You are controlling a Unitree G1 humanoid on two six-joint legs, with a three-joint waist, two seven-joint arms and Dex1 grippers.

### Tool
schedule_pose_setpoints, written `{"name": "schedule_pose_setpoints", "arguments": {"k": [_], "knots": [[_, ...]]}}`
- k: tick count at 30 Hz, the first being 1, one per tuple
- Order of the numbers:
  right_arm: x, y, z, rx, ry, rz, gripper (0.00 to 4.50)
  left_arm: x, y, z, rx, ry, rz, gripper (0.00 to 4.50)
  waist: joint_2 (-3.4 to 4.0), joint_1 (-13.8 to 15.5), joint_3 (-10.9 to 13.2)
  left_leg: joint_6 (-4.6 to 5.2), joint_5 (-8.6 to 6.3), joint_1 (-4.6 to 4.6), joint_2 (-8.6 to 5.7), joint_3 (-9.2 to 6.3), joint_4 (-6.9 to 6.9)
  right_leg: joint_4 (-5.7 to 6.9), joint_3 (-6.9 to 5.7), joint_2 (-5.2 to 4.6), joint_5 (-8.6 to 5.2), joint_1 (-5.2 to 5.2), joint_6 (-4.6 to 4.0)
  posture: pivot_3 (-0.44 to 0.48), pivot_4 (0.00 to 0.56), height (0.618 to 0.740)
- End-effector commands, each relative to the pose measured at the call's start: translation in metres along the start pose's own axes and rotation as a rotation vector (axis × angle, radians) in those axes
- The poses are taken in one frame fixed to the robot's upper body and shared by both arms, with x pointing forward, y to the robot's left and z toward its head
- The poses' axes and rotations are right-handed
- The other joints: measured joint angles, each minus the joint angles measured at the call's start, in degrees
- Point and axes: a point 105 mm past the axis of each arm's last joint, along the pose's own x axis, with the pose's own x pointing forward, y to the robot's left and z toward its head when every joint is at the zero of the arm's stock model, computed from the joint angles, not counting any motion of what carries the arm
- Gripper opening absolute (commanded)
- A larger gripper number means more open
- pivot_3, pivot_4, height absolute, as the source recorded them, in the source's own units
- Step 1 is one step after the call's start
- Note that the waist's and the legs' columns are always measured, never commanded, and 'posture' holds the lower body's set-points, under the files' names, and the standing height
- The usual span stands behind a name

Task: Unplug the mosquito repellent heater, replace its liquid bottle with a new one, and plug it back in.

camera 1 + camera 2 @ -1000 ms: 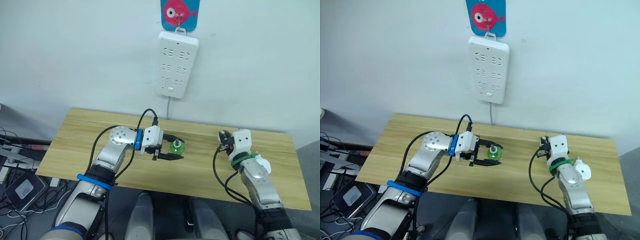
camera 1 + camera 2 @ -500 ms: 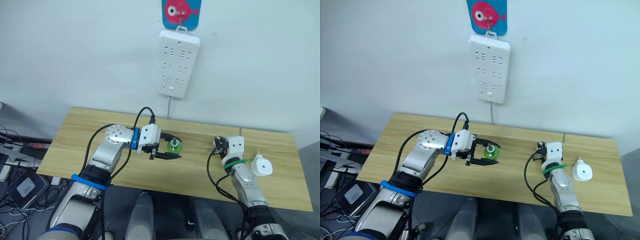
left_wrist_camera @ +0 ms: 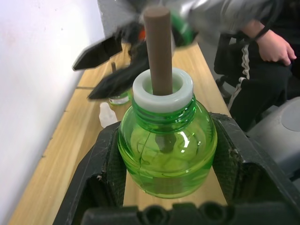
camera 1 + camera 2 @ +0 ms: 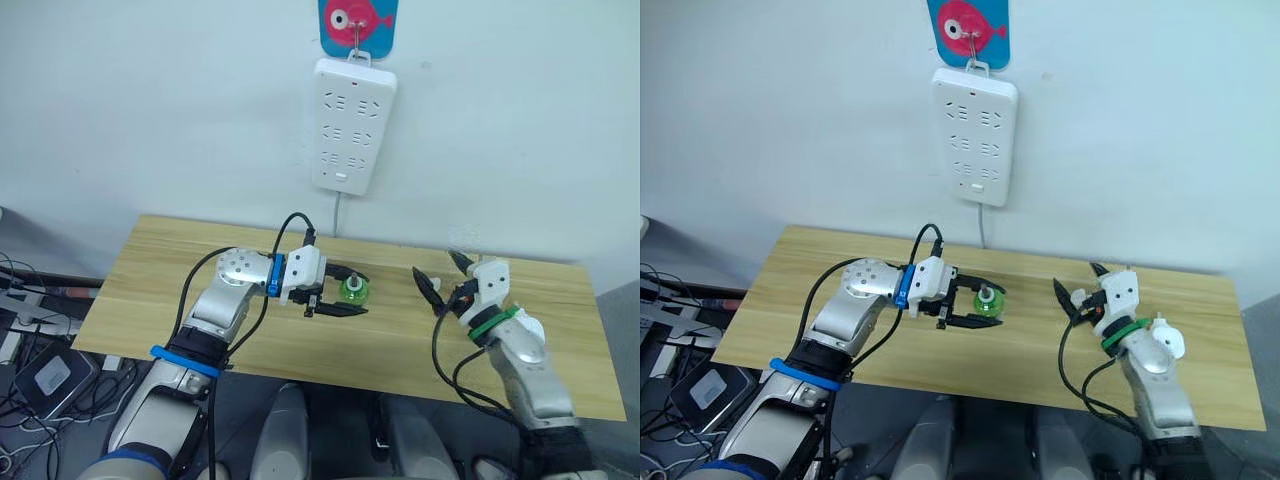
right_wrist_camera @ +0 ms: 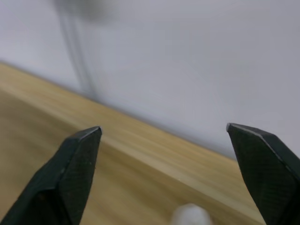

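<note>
A green liquid bottle (image 3: 166,152) with a white collar and a brown wick is held upright well above the wooden table (image 4: 170,270). My left gripper (image 4: 357,295) is shut on its sides. Further right, my right gripper (image 4: 437,268) hovers just above the table with its fingers spread wide and nothing between them. The mosquito repellent heater (image 4: 1170,338), a small white rounded unit, lies on the table to the right, partly behind my right forearm. In the left wrist view a second small bottle (image 3: 118,97) with a wick stands below the right gripper's fingers (image 3: 96,52), a small white piece (image 3: 106,115) beside it.
A long white power strip (image 4: 352,125) hangs on the wall above the table's middle, under a blue hook plate with a pink fish (image 4: 358,22). A seated person's hand (image 3: 276,44) shows past the table's right end. Cables and devices (image 4: 40,370) lie on the floor at left.
My right gripper's fingers have spread from nearly shut to wide open, and that arm has shifted a little. The left gripper still holds the green bottle in the same place.
</note>
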Motion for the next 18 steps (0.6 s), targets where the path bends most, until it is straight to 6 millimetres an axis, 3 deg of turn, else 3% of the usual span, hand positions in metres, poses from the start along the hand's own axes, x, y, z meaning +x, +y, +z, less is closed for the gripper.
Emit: {"name": "schedule_pose_setpoints", "arguments": {"k": [1, 3, 8, 18], "knots": [[-0.010, 0.040, 0.038, 0.062, 0.008, 0.301, 3.40, 0.001, 0.005, 0.006, 0.041, -0.027, 0.015, 2.26, 0.00, 0.03, -0.01, 0.00, 0.00, 0.00, 0.00, 0.00, 0.00, 0.00, 0.00, 0.00, 0.00, 0.00, 0.00, 0.220, 0.283, 0.740], [-0.017, 0.054, 0.047, 0.032, 0.068, 0.412, 2.70, 0.004, 0.008, 0.007, 0.049, -0.039, 0.018, 2.26, 0.00, 0.15, -0.02, 0.00, 0.00, -0.01, -0.01, -0.06, 0.01, -0.02, -0.05, -0.01, 0.00, 0.03, 0.00, 0.217, 0.273, 0.740], [-0.014, 0.075, 0.059, 0.001, 0.105, 0.514, 2.70, 0.010, 0.012, 0.011, 0.089, -0.055, 0.011, 2.26, -0.05, 0.20, -0.04, 0.00, 0.00, -0.06, -0.04, -0.09, 0.03, -0.08, -0.13, -0.01, 0.00, 0.04, 0.01, 0.216, 0.255, 0.740], [0.010, 0.086, 0.057, -0.015, 0.075, 0.488, 2.70, 0.017, 0.008, 0.017, 0.098, -0.079, -0.021, 2.26, -0.05, 0.17, -0.05, -0.02, 0.01, -0.11, -0.05, -0.17, 0.02, -0.09, -0.26, -0.01, 0.01, 0.01, 0.01, 0.225, 0.251, 0.740]]}}
